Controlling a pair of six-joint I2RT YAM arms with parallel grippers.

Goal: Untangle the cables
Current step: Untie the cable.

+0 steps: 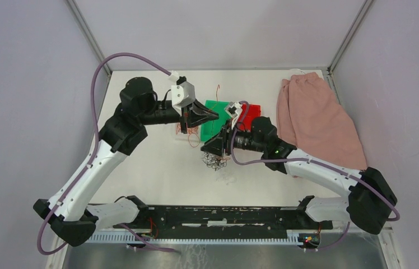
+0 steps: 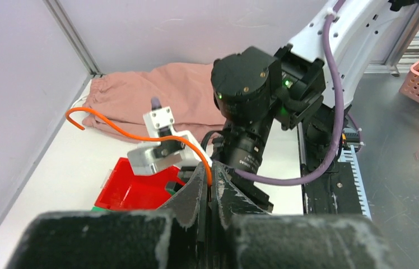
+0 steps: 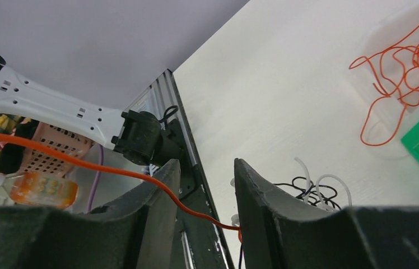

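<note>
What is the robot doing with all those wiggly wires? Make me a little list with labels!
left gripper: shut on a thin orange wire
right gripper: open, holding nothing
tangle: tangled clump of thin curly wires on the table, close to the right gripper
other wires: loose orange wires lying apart from the clump
trays: green plastic tray beside a red plastic tray
cloth: pink cloth at the table's right side

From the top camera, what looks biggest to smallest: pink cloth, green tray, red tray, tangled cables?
1. Pink cloth, by far.
2. Green tray, partly covered.
3. Red tray and cables look alike; the red tray is half hidden, so I won't rank them.
</note>
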